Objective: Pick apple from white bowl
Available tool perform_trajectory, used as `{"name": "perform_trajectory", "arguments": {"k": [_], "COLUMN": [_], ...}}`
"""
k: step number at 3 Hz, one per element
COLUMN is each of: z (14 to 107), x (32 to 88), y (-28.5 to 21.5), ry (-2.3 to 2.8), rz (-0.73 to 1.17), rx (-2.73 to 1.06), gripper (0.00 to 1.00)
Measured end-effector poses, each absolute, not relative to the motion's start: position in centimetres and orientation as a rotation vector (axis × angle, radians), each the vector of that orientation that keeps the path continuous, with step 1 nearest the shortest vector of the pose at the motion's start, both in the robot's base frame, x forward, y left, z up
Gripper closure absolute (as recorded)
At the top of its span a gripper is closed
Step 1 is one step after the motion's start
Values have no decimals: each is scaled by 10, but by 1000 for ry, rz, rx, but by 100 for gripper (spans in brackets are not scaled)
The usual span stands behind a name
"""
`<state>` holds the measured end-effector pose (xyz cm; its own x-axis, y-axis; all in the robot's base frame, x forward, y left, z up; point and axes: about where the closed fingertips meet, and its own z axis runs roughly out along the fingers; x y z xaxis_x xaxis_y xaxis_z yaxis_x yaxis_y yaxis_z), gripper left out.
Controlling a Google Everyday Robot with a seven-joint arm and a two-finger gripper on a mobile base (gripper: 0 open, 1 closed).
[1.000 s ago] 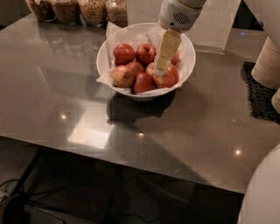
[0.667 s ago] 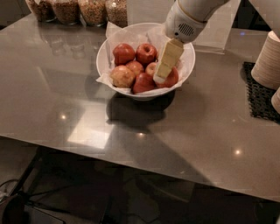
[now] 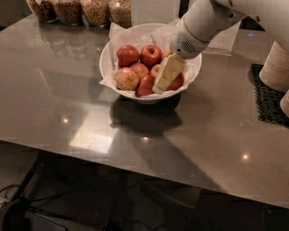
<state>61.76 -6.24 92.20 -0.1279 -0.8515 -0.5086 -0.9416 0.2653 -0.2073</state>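
No shift on the grey table [image 3: 67, 94], nor in the row of jars [image 3: 95, 9] along its far edge. Swung in from the upper right rather than hanging straight down as 1 second ago: the white arm [image 3: 203, 20], now slanting low over the bowl's right rim. Same spot for the white bowl [image 3: 103, 58], with paper lining and apple pile undisturbed. Tilted with the arm and reaching down-left into the near-right part of the bowl: the gripper [image 3: 159, 86], tip low among the fruit. Opening and hold: cannot tell from this angle. Just beside that tip, partly hidden and not lifted out of the bowl: the red apple [image 3: 178, 82]. Probably a re-angling for the grasp, with closing and lifting not yet done.
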Motion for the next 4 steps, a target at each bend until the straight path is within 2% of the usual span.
{"name": "perform_trajectory", "arguments": {"k": [1, 4], "z": [922, 922], "x": [618, 618], "y": [-62, -62], "ry": [2007, 2007], "rz": [221, 221], "rx": [-1615, -1615], "gripper": [19, 89]}}
